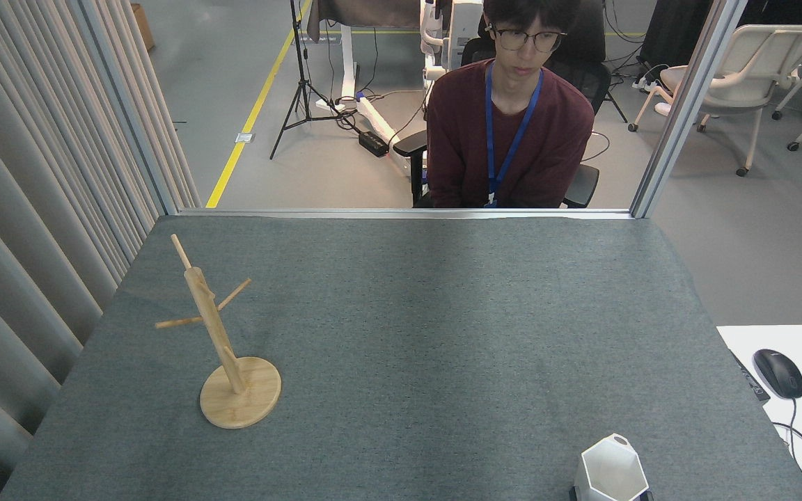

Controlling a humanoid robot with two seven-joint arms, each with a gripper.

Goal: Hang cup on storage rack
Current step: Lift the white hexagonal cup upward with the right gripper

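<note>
The cup [612,467], white and faceted with a hexagonal rim, stands upright at the near right of the grey table [429,327], its small handle pointing away from me. Two small dark tips of my right gripper [610,496] show at the bottom edge, one on each side of the cup's base. Whether they touch the cup cannot be told. The storage rack [223,348], a light wooden mug tree with a round base and thin pegs, stands at the near left with nothing on it. My left gripper is out of view.
A person in a dark red top [509,132] sits behind the table's far edge. Grey curtains [39,209] run along the left side. A white desk with a black mouse [778,373] adjoins the table on the right.
</note>
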